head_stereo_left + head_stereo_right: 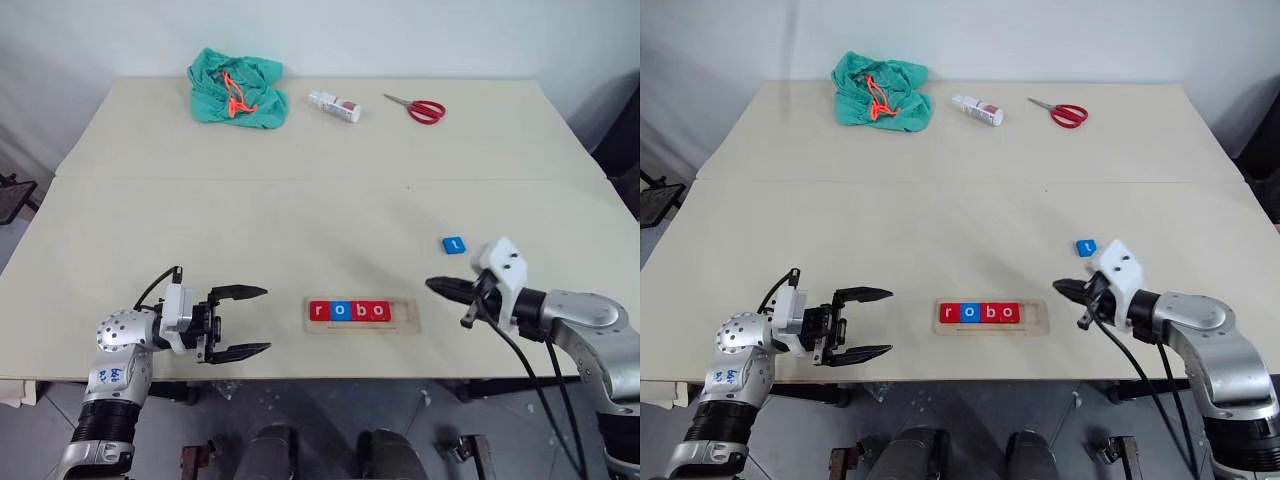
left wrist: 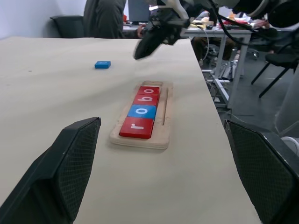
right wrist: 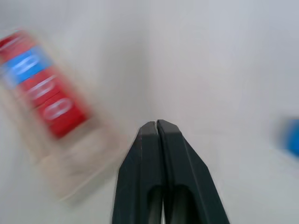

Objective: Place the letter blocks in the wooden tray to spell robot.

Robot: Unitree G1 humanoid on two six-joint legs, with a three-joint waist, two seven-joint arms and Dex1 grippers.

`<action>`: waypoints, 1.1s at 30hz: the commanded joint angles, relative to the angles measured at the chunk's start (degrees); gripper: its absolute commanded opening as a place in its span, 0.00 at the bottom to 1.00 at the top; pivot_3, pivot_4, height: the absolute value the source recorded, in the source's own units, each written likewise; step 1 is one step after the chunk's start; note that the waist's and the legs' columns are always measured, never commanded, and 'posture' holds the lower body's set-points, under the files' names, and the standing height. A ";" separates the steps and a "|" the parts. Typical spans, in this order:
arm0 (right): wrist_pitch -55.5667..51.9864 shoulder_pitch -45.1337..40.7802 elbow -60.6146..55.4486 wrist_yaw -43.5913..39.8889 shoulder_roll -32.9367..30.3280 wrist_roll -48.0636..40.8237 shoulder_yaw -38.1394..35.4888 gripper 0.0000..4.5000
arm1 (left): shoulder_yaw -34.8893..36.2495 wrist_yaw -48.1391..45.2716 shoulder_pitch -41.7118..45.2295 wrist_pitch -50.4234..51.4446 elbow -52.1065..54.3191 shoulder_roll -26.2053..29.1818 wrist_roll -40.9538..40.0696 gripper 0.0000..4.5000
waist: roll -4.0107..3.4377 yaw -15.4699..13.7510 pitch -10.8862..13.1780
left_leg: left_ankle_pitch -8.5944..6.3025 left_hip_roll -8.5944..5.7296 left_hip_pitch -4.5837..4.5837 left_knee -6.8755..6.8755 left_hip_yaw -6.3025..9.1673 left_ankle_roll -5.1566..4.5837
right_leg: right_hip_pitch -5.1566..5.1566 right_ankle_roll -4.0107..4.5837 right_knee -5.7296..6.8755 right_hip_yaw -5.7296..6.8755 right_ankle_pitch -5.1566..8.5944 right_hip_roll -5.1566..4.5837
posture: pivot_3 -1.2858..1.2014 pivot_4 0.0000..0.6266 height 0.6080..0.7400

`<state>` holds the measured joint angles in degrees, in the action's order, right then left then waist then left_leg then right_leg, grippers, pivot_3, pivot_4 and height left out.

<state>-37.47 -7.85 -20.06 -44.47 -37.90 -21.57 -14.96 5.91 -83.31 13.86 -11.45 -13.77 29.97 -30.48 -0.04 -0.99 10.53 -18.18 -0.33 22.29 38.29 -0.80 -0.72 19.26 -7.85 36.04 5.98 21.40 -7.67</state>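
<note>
Beyond wooden tray (image 1: 405, 318): green cloth (image 1: 238, 88), bottle (image 1: 334, 105), scissors (image 1: 417, 107) on beige table (image 1: 300, 210). Left gripper (image 1: 240, 321) wide; right gripper (image 1: 437, 285) closed, empty.

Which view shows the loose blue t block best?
The left eye view: the blue t block lies flat, letter facing the camera, on the table. The left wrist view shows it far off, unreadable; the right wrist view only a blur.

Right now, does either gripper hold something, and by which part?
Nothing is held. The left gripper is open and empty; the right gripper is shut on nothing.
</note>
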 commanded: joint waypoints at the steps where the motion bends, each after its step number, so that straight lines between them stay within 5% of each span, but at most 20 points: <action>1: -1.12 3.34 -3.20 5.60 2.61 -2.54 -6.65 0.29 | 0.30 -1.12 0.62 -0.71 -0.33 0.12 -0.43 1.00 | 0.00 -0.06 0.00 | 0.00 -0.01 -0.01 -0.02 0.00 0.00 | 0.01 0.00 0.01 0.00 0.00 0.00 | 0.52 0.24 1.00; 10: -0.13 9.36 -6.00 13.61 7.23 -2.85 -9.94 0.98 | -0.17 -3.50 4.05 -0.78 -3.81 0.14 -0.02 1.00 | -0.01 -0.22 0.00 | 0.01 -0.02 -0.02 0.00 -0.09 -0.01 | 0.02 0.00 0.02 -0.07 0.00 0.00 | 0.52 0.24 1.00; 22: -0.84 2.65 -1.03 17.64 7.67 -2.58 -6.01 0.98 | -0.11 -3.87 4.08 -0.63 -3.51 0.66 -0.24 1.00 | -0.03 -0.01 -0.02 | 0.01 -0.02 -0.05 -0.04 -0.11 -0.01 | 0.04 0.00 0.04 -0.09 0.00 0.00 | 0.52 0.24 1.00; 33: 3.50 -16.51 23.87 20.21 8.02 3.83 2.14 0.98 | 0.41 -2.77 2.24 0.23 -0.76 1.04 -0.59 1.00 | -0.04 1.15 -0.02 | 0.01 -0.01 -0.02 -0.10 -0.06 -0.01 | 0.13 0.00 0.12 -0.05 0.00 0.00 | 0.52 0.24 1.00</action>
<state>-36.35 -23.46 2.12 -24.70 -29.89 -18.95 -12.89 5.68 -85.89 16.81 -11.25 -16.23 30.30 -30.40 -0.07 0.16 10.51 -18.17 -0.35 22.28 38.17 -0.86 -0.73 19.40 -7.85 36.16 5.92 21.40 -7.69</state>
